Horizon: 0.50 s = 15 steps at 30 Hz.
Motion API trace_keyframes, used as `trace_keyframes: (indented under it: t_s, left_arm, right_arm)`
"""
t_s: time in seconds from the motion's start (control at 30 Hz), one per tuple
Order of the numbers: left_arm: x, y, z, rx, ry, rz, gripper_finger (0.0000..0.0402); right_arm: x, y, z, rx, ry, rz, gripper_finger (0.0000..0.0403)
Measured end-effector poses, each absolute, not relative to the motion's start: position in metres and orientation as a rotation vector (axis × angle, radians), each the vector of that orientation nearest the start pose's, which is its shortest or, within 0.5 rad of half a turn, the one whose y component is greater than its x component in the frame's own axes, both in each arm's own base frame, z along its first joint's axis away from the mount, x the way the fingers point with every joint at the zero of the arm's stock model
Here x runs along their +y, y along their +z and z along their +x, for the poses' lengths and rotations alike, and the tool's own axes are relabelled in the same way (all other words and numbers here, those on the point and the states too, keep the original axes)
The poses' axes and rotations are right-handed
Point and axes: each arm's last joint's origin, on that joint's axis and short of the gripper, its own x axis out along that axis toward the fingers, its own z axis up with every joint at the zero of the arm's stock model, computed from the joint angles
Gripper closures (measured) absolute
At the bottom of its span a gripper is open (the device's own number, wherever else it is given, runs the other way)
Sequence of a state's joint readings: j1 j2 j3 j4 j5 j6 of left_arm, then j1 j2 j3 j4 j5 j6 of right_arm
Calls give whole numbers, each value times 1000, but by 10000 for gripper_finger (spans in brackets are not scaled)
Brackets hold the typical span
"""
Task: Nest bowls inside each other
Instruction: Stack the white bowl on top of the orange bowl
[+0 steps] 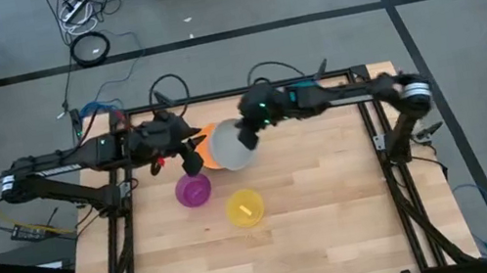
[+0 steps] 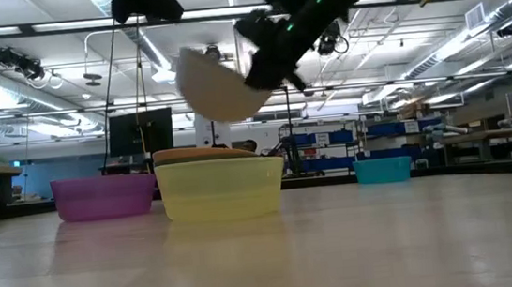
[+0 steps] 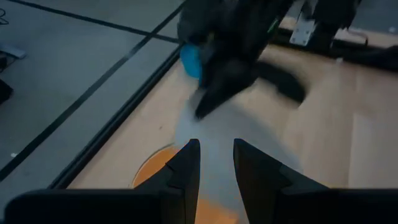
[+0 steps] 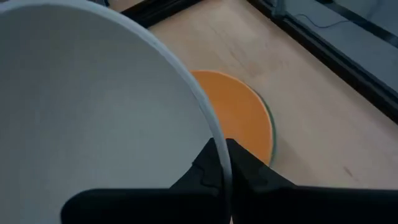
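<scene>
One white bowl, airborne above the orange bowl, rim pinched in the closed right tool, tilted, likely for nesting. Orange sits inside green on the counter. Purple, yellow and blue bowls stand apart. Left tool, fingers apart, waits beside.

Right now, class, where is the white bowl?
The white bowl is off the table, pinched at its rim by the right end effector, hanging tilted above the orange bowl, behind the purple bowl in the high view.
</scene>
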<state>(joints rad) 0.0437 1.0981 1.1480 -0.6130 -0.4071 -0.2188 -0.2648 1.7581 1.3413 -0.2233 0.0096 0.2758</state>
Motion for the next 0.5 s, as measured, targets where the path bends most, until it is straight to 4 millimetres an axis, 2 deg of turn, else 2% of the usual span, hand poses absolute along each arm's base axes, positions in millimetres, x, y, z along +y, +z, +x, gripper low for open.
trace_keyframes:
  t_s: [0.13, 0.27, 0.37, 0.5]
  left_arm:
    - [21, 370, 221, 469, 495, -116, 296]
    - [21, 374, 218, 452, 493, -119, 296]
    - [21, 375, 215, 457, 493, -118, 296]
    - [21, 374, 210, 473, 499, -132, 296]
  right_arm:
    - [-120, 234, 411, 632, -365, 350, 403]
    - [-134, 212, 428, 680, -389, 362, 398]
    - [-140, 207, 431, 743, -402, 365, 375]
    - [-142, 214, 428, 788, -419, 345, 325]
